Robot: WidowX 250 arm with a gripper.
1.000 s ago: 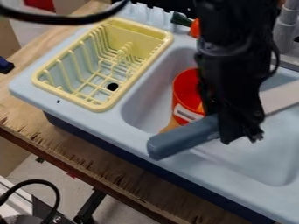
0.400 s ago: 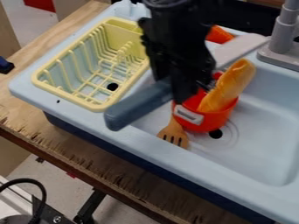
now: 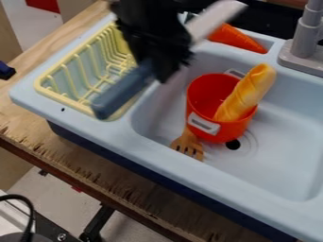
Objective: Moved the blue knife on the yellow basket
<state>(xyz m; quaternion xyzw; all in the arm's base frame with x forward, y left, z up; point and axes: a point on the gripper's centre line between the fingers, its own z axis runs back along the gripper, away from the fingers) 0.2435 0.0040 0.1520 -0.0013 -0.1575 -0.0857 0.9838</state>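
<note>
My gripper [image 3: 165,71] hangs over the strip between the yellow basket and the sink basin, closed around the blue knife. The knife's blue handle [image 3: 120,93] points down-left across the basket's right front part. Its pale blade [image 3: 216,17] points up-right beyond the gripper. The yellow basket [image 3: 69,98] sits on the left side of the sink unit, its far right part hidden behind the arm.
In the basin [image 3: 281,160] stands a red pot [image 3: 217,131] holding a yellow bread-like piece [image 3: 247,92], with a wooden fork [image 3: 188,144] beside it. An orange carrot [image 3: 236,38] lies at the back rim, near the grey faucet [image 3: 302,45].
Gripper and knife have moved left and toward the back, from over the basin to the basket's right side. The red pot, the bread and the fork are less hidden by the arm.
</note>
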